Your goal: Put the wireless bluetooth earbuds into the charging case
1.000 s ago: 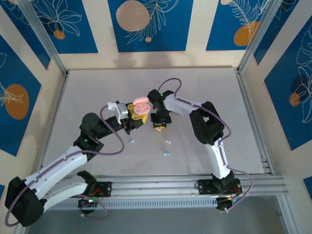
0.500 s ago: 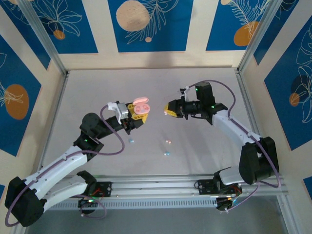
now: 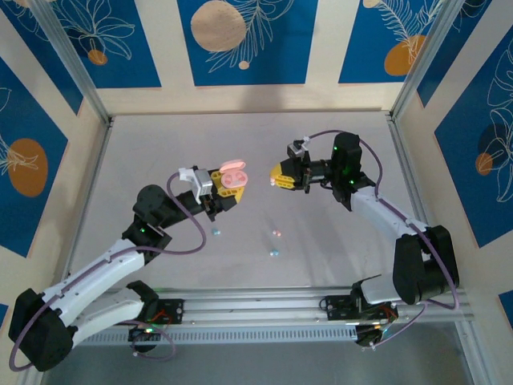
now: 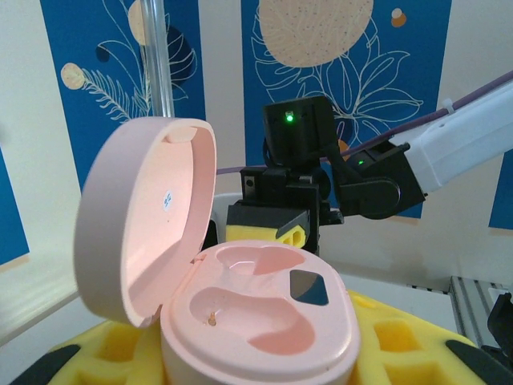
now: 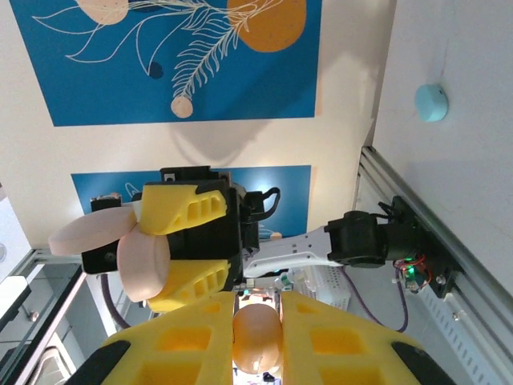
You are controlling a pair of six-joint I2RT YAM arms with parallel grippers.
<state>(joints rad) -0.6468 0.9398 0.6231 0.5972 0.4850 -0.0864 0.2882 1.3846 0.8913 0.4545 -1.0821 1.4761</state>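
**A:** Pink and glossy. The bud (image 5: pixel 256 341) is pinched between the yellow pads (image 5: pixel 192 345) of the right claw (image 5: pixel 256 309), which is clenched on it.

**B:** And the case (image 4: pixel 264 321)?

**A:** The left claw (image 3: pixel 227 191) grasps it by the base. The lid (image 4: pixel 144 216) is swung up at 10 o'clock and both wells (image 4: pixel 240 309) are bare. From above, the case sits at 9 o'clock from the right claw, near it but apart.

**B:** How will the bud handle?

**A:** My guess is almost weightless, hard and slick. With a rounded shell like that, it could squirt out sideways if the squeeze is uneven. Best to hold it across its widest part, gently, with one end left free to enter a well.

**B:** The others?

**A:** Three loose buds lie on the table (image 3: pixel 160 144). A pale blue one (image 3: pixel 215 232) is at 6 o'clock from the case, and a pink one (image 3: pixel 276 233) and a blue one (image 3: pixel 273 252) are at 5 o'clock. They would likely skid or roll if nudged. I'd come straight down with a pad on either side.

**B:** And the case itself?

**A:** Probably light, stiff plastic, with the hinge as its weak spot. Hold it by the base, never the lid.
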